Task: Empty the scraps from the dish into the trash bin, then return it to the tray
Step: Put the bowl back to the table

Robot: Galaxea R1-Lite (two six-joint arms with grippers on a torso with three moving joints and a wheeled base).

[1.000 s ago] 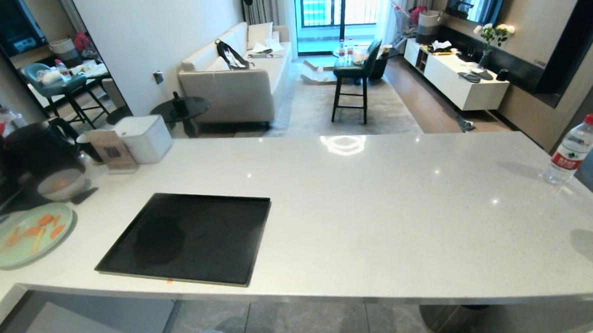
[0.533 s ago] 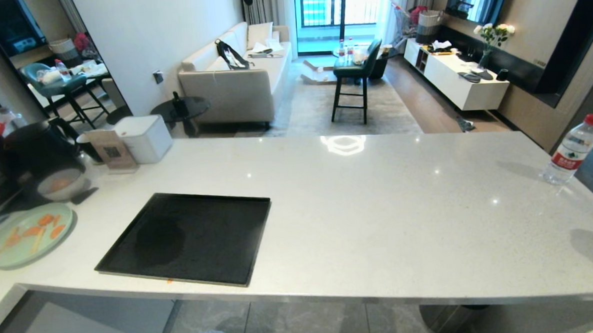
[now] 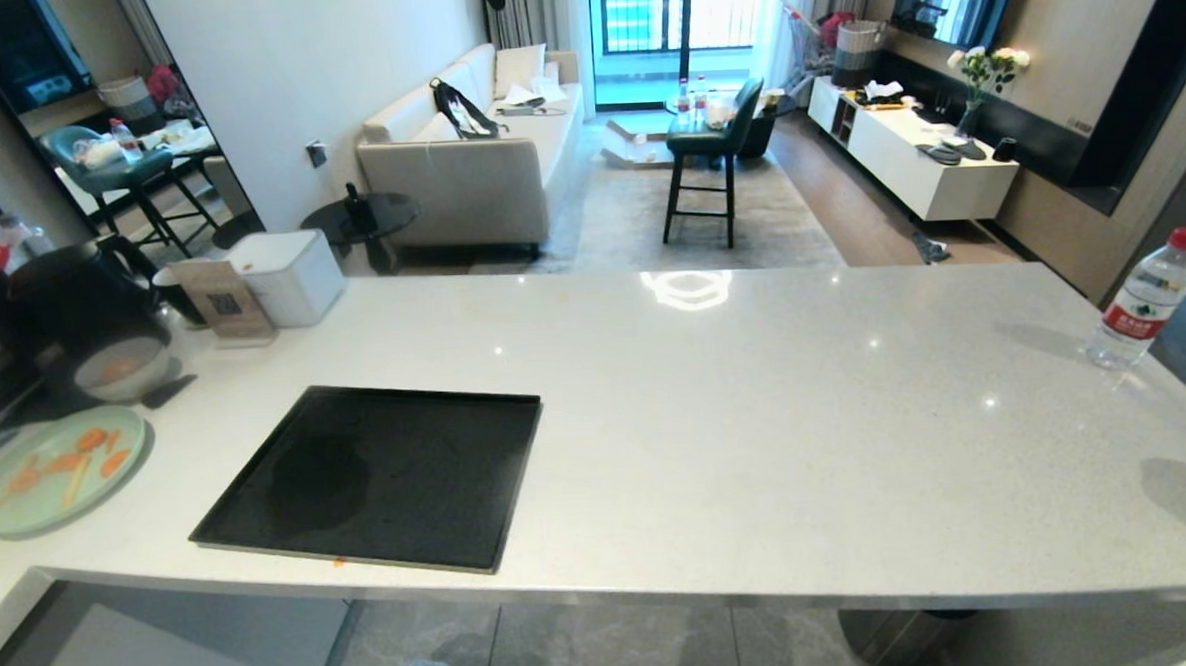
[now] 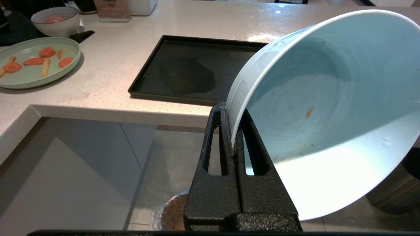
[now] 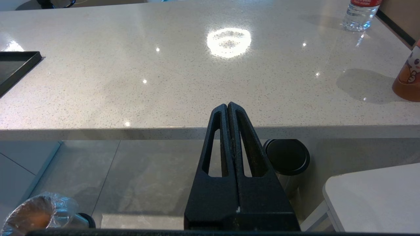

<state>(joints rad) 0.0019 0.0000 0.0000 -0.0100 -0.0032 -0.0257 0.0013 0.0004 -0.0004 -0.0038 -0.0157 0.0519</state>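
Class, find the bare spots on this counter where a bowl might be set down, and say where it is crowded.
Free: the black tray, and the counter between it and the water bottle. Crowded: the left end, with green plate, grey-white bowl and white box.

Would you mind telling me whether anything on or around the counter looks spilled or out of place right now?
One small thing: an orange scrap lies on the white counter just off the near edge of the black tray. The pale-blue bowl, tilted in the shut left gripper, holds only tiny orange specks.
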